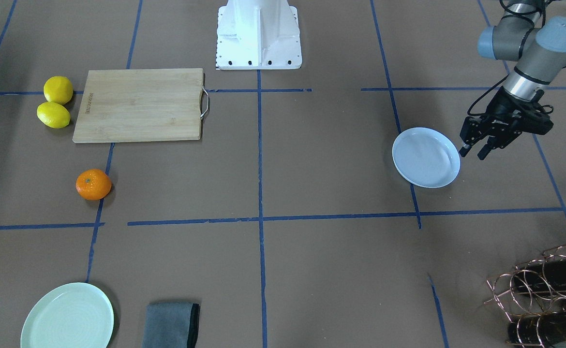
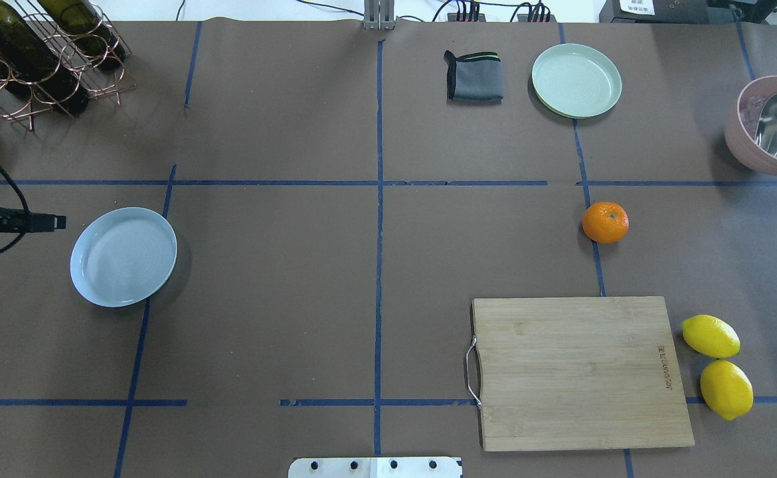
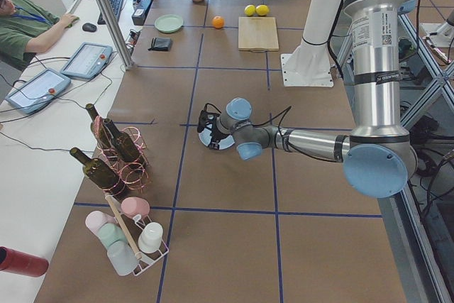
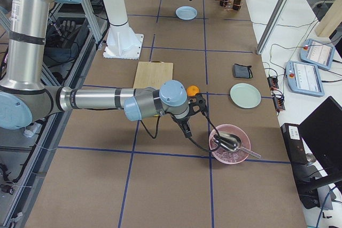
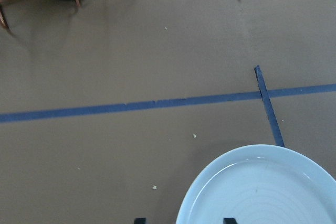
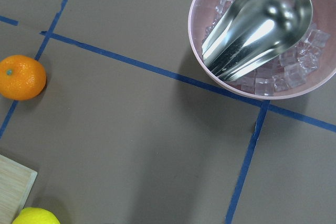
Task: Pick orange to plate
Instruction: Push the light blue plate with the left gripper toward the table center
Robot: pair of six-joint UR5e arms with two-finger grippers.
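Left claw (image 1: 475, 151) empty, jaws apart, just beside plate (image 1: 425, 157). Right claw (image 4: 188, 126) near orange (image 1: 93, 184); wide open. Orange on counter (image 1: 312, 169), well apart from plate. Nothing picked yet: grasp, carry, place all left.

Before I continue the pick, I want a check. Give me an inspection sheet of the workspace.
Surface: brown table, blue tape grid.
Job's things: orange on the table, far from the plate; plate empty.
Clutter: cutting board, two lemons, green plate, grey cloth, bottle rack, ice bowl with scoop.
Claws: left claw open beside the plate; right claw near the orange, wide open.
Cables: cable looped at left wrist.
Surroundings: operator seated at the side desk.
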